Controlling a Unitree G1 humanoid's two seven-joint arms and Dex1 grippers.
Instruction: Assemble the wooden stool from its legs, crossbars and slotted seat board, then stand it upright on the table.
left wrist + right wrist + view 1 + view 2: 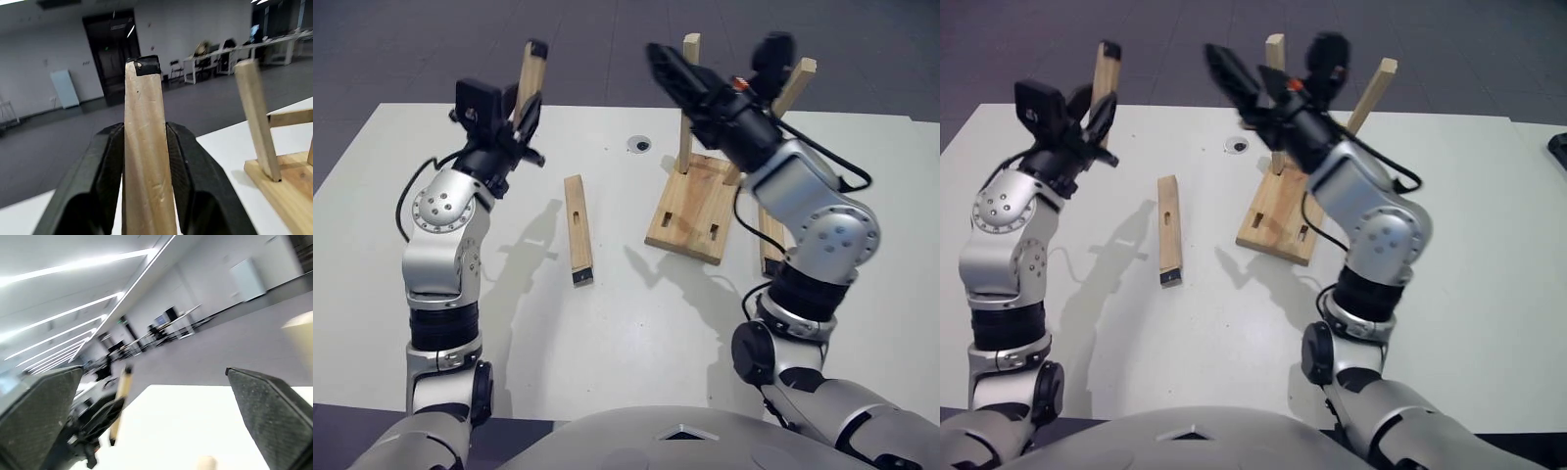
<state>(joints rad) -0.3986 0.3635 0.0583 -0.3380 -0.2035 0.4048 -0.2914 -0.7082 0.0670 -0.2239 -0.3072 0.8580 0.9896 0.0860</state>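
The left end effector [522, 116] is clenched on a wooden leg [532, 69], held upright above the counter's [636, 333] left rear. The right end effector [151, 374] hangs released above the seat board [690, 211], which carries two slanting legs [688, 98]. A slotted piece [578, 230] lies flat between the arms.

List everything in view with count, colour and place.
table: one, white
seat board: one, light wood, flat, right of centre
fitted legs: two, light wood, standing in seat board
held leg: one, light wood, black-capped, upright at left
loose leg: one, light wood, black-capped, lying mid-table
wooden bar: one, light wood, lying right of board, partly hidden
grommet: one, grey, far middle
left gripper: one, black, shut on held leg
right gripper: one, black, open, raised over seat board
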